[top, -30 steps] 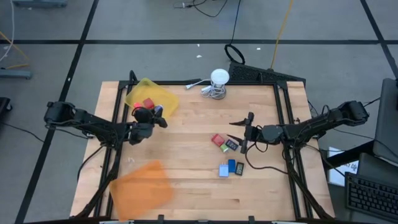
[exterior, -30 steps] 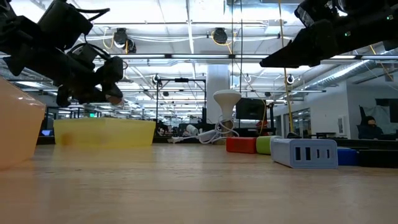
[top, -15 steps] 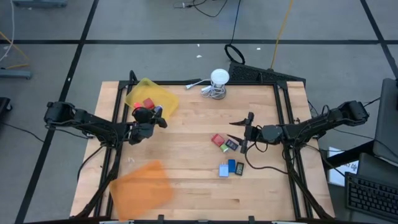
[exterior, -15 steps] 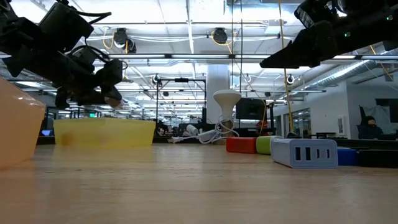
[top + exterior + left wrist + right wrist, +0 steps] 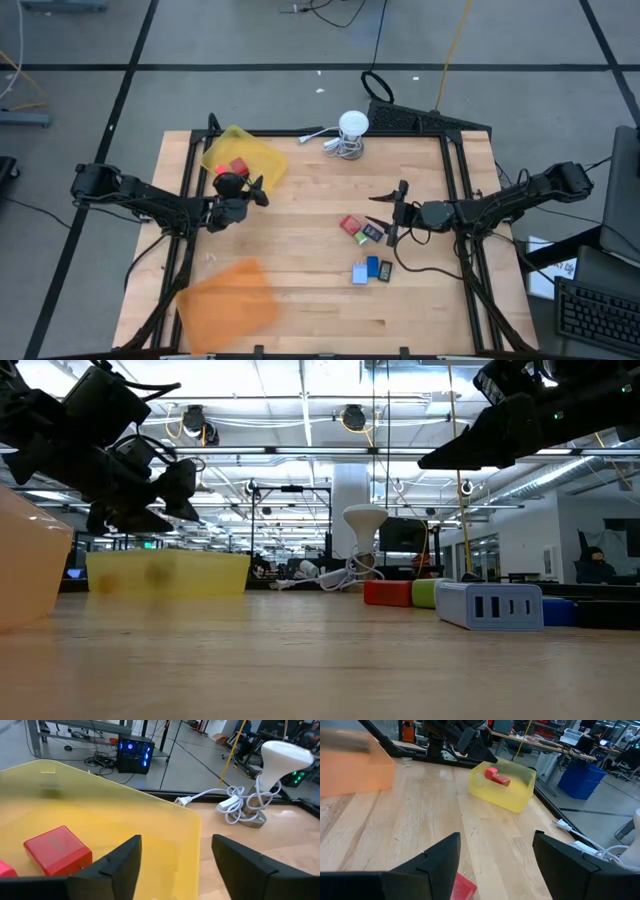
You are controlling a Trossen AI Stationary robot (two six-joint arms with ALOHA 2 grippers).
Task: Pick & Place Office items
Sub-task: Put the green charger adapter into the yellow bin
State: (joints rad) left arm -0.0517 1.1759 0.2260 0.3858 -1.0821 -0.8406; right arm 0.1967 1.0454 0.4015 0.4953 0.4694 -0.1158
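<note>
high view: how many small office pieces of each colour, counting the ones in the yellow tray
red pieces: 3 (two in the yellow tray, one on the table)
green piece: 1
blue piece: 1
pale grey piece: 1
dark pieces: 2
total: 8

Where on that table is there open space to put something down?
Bare wood lies between the yellow tray and the scattered office items, and along the near edge beside the orange tray. It is crowded around the right gripper and the white lamp.
</note>
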